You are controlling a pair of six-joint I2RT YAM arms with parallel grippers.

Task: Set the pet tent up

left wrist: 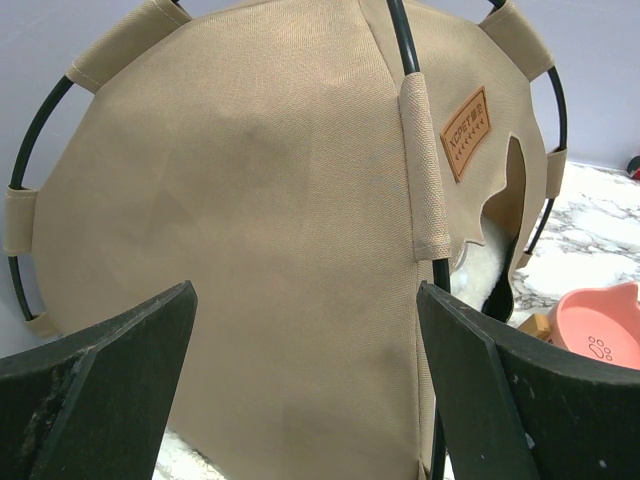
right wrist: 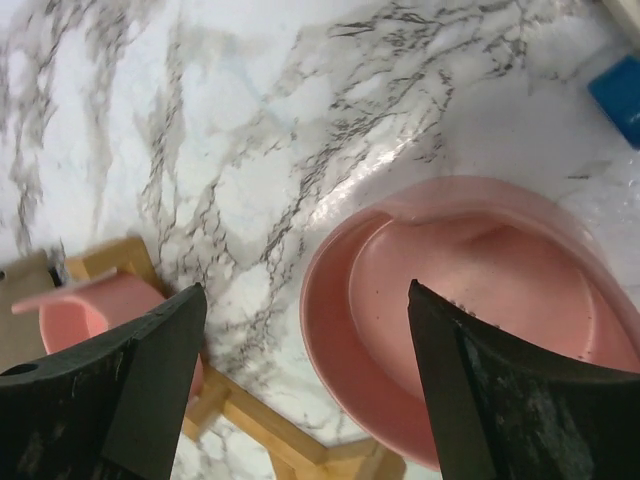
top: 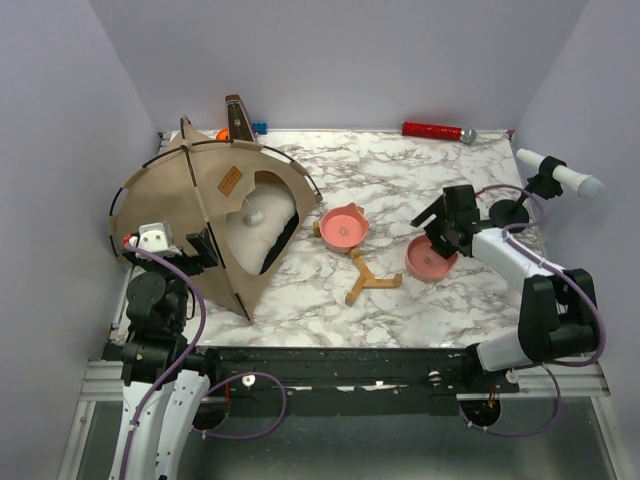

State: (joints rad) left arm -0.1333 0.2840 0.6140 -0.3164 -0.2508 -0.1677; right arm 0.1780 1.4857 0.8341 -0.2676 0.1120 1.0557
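Observation:
The tan pet tent (top: 195,200) stands at the left of the marble table, with thin black crossing poles, a brown label patch (top: 229,181) and an arched doorway showing a white fluffy pillow (top: 258,232) inside. In the left wrist view the tent wall (left wrist: 260,220) fills the frame, with the label (left wrist: 466,134) at upper right. My left gripper (top: 205,248) is open close to the tent's near wall, holding nothing (left wrist: 305,390). My right gripper (top: 436,228) is open above a pink bowl (top: 431,259), which lies partly between its fingers (right wrist: 305,390).
A second pink bowl (top: 343,226) sits on a Y-shaped wooden stand (top: 367,279) at mid table. A red tube (top: 432,130) lies at the back edge. A black stand with a white roller (top: 560,174) is at the right. Orange and blue items (top: 240,131) sit behind the tent.

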